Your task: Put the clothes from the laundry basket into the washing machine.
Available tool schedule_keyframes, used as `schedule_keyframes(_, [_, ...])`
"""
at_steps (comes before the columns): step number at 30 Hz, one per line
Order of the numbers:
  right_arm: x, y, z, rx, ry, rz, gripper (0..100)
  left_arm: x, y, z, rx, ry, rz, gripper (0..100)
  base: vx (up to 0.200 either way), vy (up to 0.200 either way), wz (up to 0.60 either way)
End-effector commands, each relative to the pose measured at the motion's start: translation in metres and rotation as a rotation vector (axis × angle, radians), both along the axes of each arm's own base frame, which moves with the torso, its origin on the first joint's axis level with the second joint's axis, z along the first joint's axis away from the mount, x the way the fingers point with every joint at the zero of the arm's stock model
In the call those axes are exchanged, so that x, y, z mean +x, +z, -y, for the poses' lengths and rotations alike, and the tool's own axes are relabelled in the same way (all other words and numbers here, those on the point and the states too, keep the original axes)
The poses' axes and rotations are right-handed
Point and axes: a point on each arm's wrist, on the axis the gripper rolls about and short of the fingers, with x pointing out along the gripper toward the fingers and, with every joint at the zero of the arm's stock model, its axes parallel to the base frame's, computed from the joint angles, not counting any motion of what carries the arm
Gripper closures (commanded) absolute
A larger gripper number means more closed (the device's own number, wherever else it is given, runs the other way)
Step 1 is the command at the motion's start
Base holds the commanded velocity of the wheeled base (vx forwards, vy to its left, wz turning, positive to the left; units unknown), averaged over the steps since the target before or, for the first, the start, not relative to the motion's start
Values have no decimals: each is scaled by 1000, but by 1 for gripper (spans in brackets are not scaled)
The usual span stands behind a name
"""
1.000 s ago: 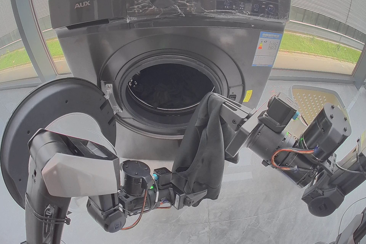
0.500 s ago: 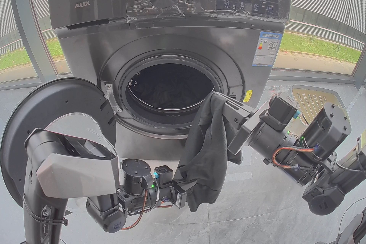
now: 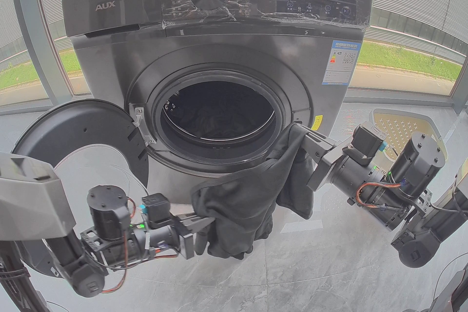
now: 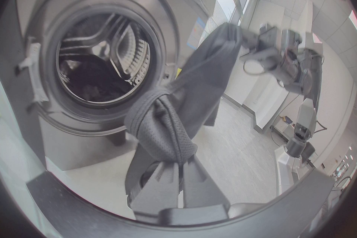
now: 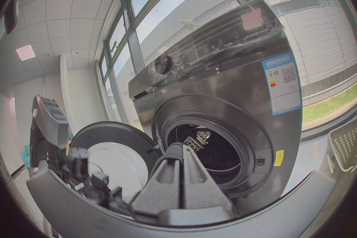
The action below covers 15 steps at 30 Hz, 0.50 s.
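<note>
A dark grey garment hangs stretched between my two grippers in front of the washing machine. My left gripper is shut on its lower bunched end, low and left of the drum opening. My right gripper is shut on the upper end by the opening's right rim. Dark clothes lie inside the drum. The laundry basket stands on the floor to the right.
The machine's round door is swung open to the left, close behind my left arm. Windows run behind the machine. Grey floor tiles lie below the garment.
My left gripper has swung left and slightly up with the garment's lower end, pulling the cloth out wide. My right gripper shifted a little right and down with the upper end.
</note>
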Motion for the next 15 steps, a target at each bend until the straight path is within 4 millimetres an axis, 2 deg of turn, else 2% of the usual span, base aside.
schedule_keyframes(1, [-2, -14, 12, -55, 1, -41, 100, -29, 37, -52, -42, 87, 86, 100, 0, 0, 0])
schedule_keyframes(6, [-19, -13, 22, -62, 13, -55, 100, -34, 50, -64, -40, 96, 171, 100, 0, 0, 0])
schedule_keyframes(10, [-23, -23, 28, -99, 4, -90, 100, -28, 66, -63, -62, 103, 251, 100, 0, 0, 0])
schedule_keyframes(15, [-24, -23, 27, -98, 8, -91, 100, -20, 78, -66, -89, 131, 304, 100, 0, 0, 0])
